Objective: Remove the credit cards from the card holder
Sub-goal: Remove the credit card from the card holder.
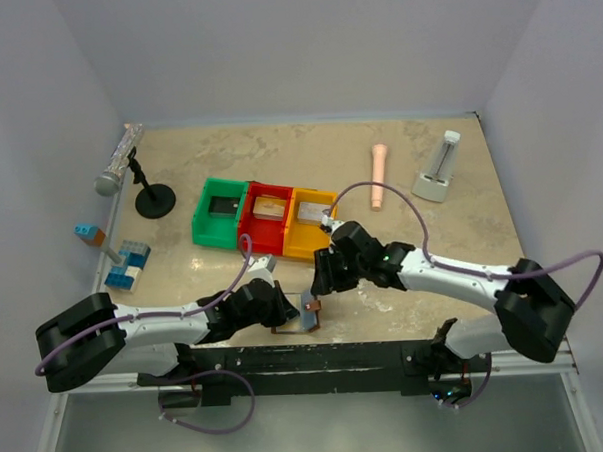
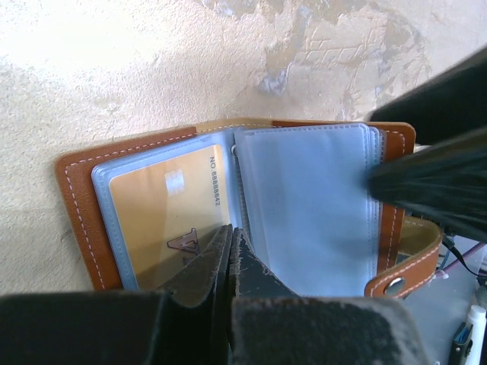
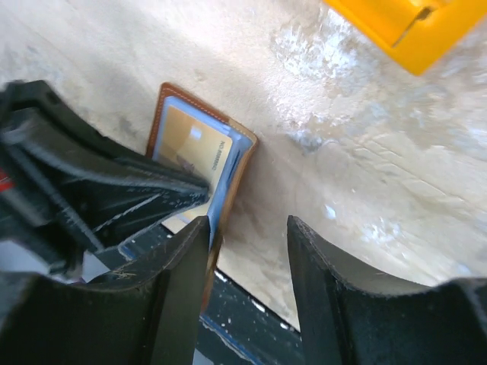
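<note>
The brown card holder (image 1: 307, 316) lies open at the table's front edge, its pale blue sleeves (image 2: 304, 213) facing up. A gold credit card (image 2: 156, 217) sits in the left sleeve. My left gripper (image 2: 230, 237) is shut, its tips pressed on the holder beside the fold and over the card's corner. My right gripper (image 3: 247, 228) hangs open at the holder's right flap (image 3: 245, 152), and its left finger (image 3: 190, 251) is against the flap's edge. The dark bulk of the right gripper shows at the right page (image 2: 430, 186).
Green (image 1: 221, 211), red (image 1: 266, 216) and yellow (image 1: 309, 224) bins stand in a row behind the grippers. A microphone on a stand (image 1: 129, 168) and toy blocks (image 1: 128, 264) are at the left. A peach cylinder (image 1: 379, 176) and a white device (image 1: 437, 170) are at the back right.
</note>
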Action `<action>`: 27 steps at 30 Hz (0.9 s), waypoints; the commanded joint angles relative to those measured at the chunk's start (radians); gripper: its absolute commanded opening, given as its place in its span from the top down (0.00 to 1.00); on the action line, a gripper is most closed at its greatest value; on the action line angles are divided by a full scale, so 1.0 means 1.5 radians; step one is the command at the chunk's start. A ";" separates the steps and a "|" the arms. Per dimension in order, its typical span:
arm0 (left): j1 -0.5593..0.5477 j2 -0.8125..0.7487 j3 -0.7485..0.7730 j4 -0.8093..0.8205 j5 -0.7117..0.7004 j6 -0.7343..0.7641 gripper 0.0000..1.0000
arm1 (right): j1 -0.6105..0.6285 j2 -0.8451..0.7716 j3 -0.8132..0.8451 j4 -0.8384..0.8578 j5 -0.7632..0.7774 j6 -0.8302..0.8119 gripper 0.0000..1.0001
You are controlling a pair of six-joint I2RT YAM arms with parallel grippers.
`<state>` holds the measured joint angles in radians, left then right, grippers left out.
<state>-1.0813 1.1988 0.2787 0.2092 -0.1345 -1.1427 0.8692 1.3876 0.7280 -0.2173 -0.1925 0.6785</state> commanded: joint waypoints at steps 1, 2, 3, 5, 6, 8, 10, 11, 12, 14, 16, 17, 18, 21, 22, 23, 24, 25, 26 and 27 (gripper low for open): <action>-0.002 0.013 0.001 -0.063 -0.030 0.000 1.00 | -0.002 -0.119 0.027 -0.095 0.095 -0.032 0.50; -0.003 0.013 0.002 -0.066 -0.031 0.001 1.00 | 0.000 -0.147 0.029 -0.110 0.106 -0.035 0.50; -0.002 0.012 0.005 -0.069 -0.032 0.001 1.00 | 0.005 -0.171 0.030 -0.122 0.119 -0.040 0.50; -0.003 0.015 0.009 -0.072 -0.034 0.000 1.00 | 0.026 -0.223 0.034 -0.137 0.136 -0.054 0.51; -0.003 0.014 0.012 -0.074 -0.035 0.000 1.00 | 0.043 -0.236 0.037 -0.141 0.142 -0.065 0.53; -0.003 0.017 0.016 -0.079 -0.036 0.000 1.00 | 0.087 -0.247 0.047 -0.145 0.152 -0.082 0.55; -0.003 0.021 0.020 -0.081 -0.037 -0.001 1.00 | 0.139 -0.238 0.064 -0.151 0.166 -0.091 0.60; -0.003 0.022 0.022 -0.083 -0.037 0.000 1.00 | 0.163 -0.231 0.068 -0.148 0.169 -0.090 0.62; -0.003 0.023 0.023 -0.083 -0.037 -0.001 1.00 | 0.180 -0.223 0.068 -0.140 0.165 -0.088 0.65; -0.003 0.025 0.025 -0.085 -0.037 -0.001 1.00 | 0.202 -0.204 0.059 -0.108 0.151 -0.078 0.71; -0.003 0.026 0.027 -0.088 -0.037 0.000 1.00 | 0.213 -0.180 0.057 -0.082 0.139 -0.069 0.77; -0.003 0.027 0.027 -0.089 -0.037 -0.001 1.00 | 0.219 -0.167 0.059 -0.074 0.138 -0.066 0.79; -0.003 0.028 0.027 -0.088 -0.037 -0.001 1.00 | 0.225 -0.155 0.062 -0.063 0.135 -0.064 0.80; -0.003 0.026 0.027 -0.090 -0.037 -0.002 1.00 | 0.241 -0.124 0.080 -0.050 0.136 -0.063 0.81; -0.003 0.026 0.027 -0.090 -0.037 -0.002 1.00 | 0.246 -0.112 0.087 -0.046 0.142 -0.062 0.81; -0.003 0.026 0.027 -0.090 -0.037 -0.002 1.00 | 0.250 -0.103 0.095 -0.044 0.144 -0.063 0.81; -0.003 0.026 0.028 -0.090 -0.037 -0.003 1.00 | 0.255 -0.087 0.103 -0.044 0.150 -0.062 0.81; -0.003 0.026 0.027 -0.091 -0.037 -0.003 1.00 | 0.258 -0.074 0.111 -0.046 0.155 -0.059 0.81; -0.003 0.027 0.028 -0.090 -0.037 -0.003 1.00 | 0.260 -0.065 0.117 -0.047 0.161 -0.059 0.82; -0.003 0.027 0.028 -0.090 -0.037 -0.003 1.00 | 0.264 -0.059 0.121 -0.048 0.169 -0.058 0.82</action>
<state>-1.0824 1.2198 0.3172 0.1596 -0.1467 -1.1442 1.2449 1.2694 0.8368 -0.3401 0.0128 0.5819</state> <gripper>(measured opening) 0.012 0.187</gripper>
